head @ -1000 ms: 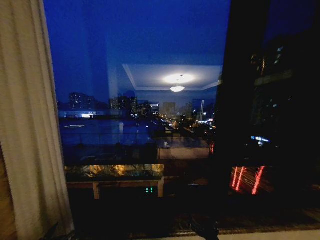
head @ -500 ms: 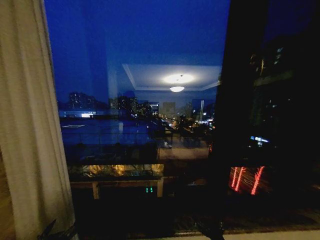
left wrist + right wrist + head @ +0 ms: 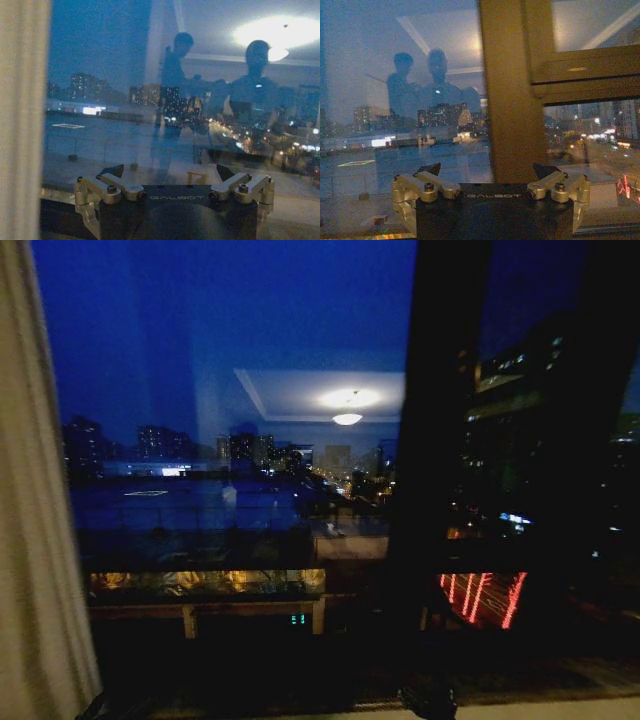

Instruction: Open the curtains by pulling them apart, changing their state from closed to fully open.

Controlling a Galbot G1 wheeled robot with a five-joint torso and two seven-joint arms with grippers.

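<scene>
We see one of the curtains [image 3: 35, 540] bunched at the window's left edge, cream and pleated, leaving the glass [image 3: 230, 470] bare. Our left gripper [image 3: 172, 177] and right gripper [image 3: 487, 175] both face the pane with fingers spread, holding nothing. The risk, we judge: reaching forward could strike the glass or the window frame [image 3: 507, 90].

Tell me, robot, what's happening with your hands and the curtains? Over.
Left hand open, empty, beside curtain. Right hand open, facing window frame. Curtain bunched at left, glass uncovered. Nothing blocking.
</scene>
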